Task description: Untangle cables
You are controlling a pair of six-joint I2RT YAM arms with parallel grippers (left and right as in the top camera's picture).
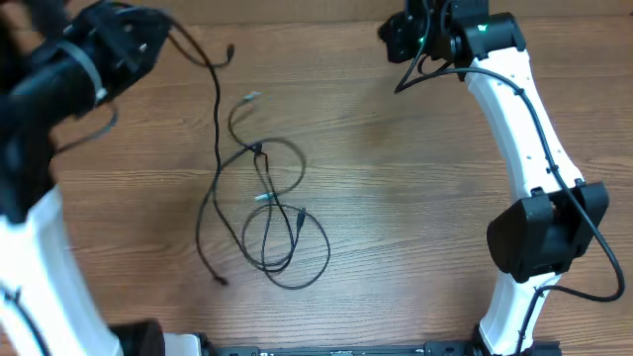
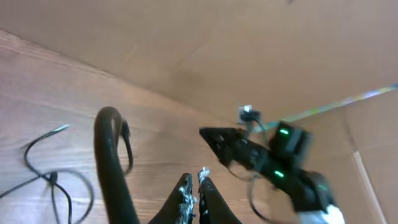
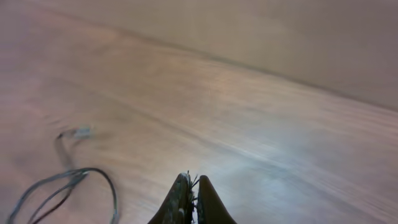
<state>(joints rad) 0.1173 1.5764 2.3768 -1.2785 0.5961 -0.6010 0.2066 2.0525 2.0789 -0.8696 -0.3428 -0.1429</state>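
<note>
table: wooden table (image 1: 396,198) is bearing everything
right arm: white right arm (image 1: 524,129) is reaching along the right side toward the far edge
left arm: left arm (image 1: 40,89) is sitting at the far left corner
cables: black cables (image 1: 267,213) are lying in loose crossed loops left of centre, one strand running up toward the left arm
left gripper: left gripper (image 2: 194,186) is showing fingers together; cannot tell if a cord is pinched
right gripper: right gripper (image 3: 191,186) is showing fingers together, nothing between, well apart from the cables
plug: pale plug (image 1: 251,97) is lying at the far end of the loops
</note>
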